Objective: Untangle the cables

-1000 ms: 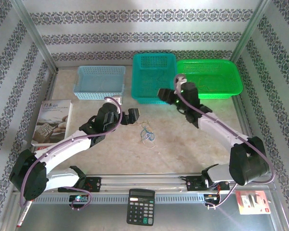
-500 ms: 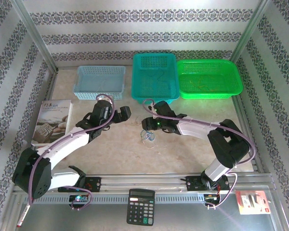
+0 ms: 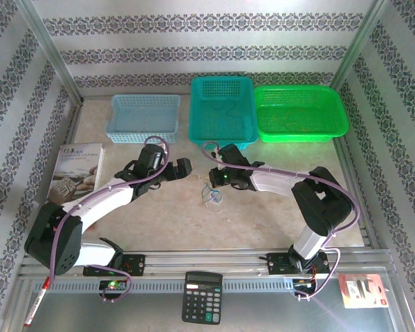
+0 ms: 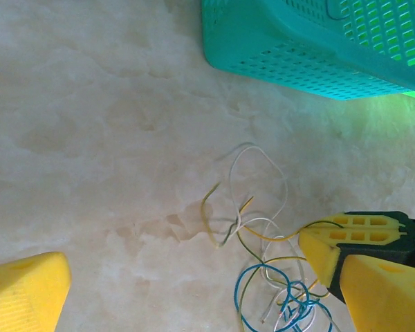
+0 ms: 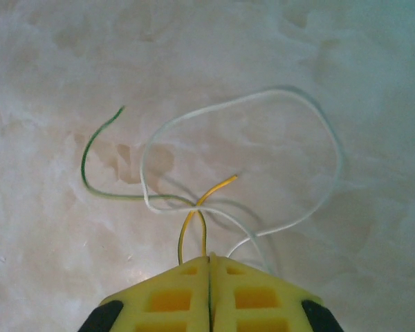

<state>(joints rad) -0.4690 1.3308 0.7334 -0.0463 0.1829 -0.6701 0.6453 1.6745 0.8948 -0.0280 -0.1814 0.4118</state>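
Note:
The cables (image 3: 211, 197) are a small tangle of thin white, yellow, green and blue wires (image 4: 263, 235) on the pale table, between the two arms. My right gripper (image 3: 211, 182) is down at the tangle's far edge, its yellow fingers pressed together on a yellow wire (image 5: 194, 228) that runs into the jaws (image 5: 209, 259). That same gripper (image 4: 330, 250) shows in the left wrist view, on the yellow wire. A white loop (image 5: 263, 166) and a green strand (image 5: 97, 173) lie loose ahead of it. My left gripper (image 3: 182, 168) hovers open just left of the tangle, holding nothing (image 4: 206, 273).
Three baskets stand at the back: light blue (image 3: 144, 117), teal (image 3: 221, 111) (image 4: 297, 48) and green (image 3: 301, 112). A book (image 3: 76, 173) lies at the left, and a calculator (image 3: 202, 297) sits in front of the arm rail.
My right arm swung from above the baskets down to the tangle and shut on the yellow wire. The left gripper shifted slightly and stayed open.

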